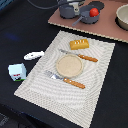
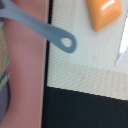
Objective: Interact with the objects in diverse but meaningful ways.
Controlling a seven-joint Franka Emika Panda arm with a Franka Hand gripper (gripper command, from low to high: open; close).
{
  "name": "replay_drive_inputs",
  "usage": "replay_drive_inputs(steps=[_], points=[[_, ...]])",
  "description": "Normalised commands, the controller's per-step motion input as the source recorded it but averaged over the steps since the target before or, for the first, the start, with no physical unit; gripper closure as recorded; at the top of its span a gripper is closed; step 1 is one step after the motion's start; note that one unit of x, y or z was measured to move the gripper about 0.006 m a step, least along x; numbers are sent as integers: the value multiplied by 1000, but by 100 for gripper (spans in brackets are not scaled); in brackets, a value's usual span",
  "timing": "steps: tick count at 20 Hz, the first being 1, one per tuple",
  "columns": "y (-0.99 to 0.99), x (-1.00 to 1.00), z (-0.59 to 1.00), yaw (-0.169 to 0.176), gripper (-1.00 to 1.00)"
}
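Note:
In the exterior view, the golden bread loaf (image 1: 79, 44) lies at the far end of the woven placemat (image 1: 100, 75). The white fish-shaped piece (image 1: 33, 55) and the white-and-blue milk carton (image 1: 17, 71) sit on the black table off the exterior view's left of the mat. The red tomato (image 1: 93, 12) rests on a small grey long-handled pan (image 1: 86, 18) on the pink board (image 1: 107, 27). The grey pot (image 1: 70, 8) stands beside it. The wrist view shows the pan's handle (image 2: 59, 35) and the bread (image 2: 104, 12). A gripper finger shows in the exterior view.
A round tan plate (image 1: 68, 65) sits mid-mat between an orange-handled knife (image 1: 81, 56) and fork (image 1: 67, 80). The knife blade (image 2: 122, 47) shows in the wrist view. A tan bowl (image 1: 122, 16) stands on the board at the exterior view's right.

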Motion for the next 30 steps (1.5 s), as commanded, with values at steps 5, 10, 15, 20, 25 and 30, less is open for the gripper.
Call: replay_drive_inputs(steps=[5, 10, 15, 20, 25, 30], points=[[-991, -90, -109, 0, -100], [-910, -418, -358, 0, -100], [-817, -585, -481, 0, -100], [-497, -709, -318, 39, -100], [-99, -688, -30, 129, -100], [38, -696, 17, 177, -100]])
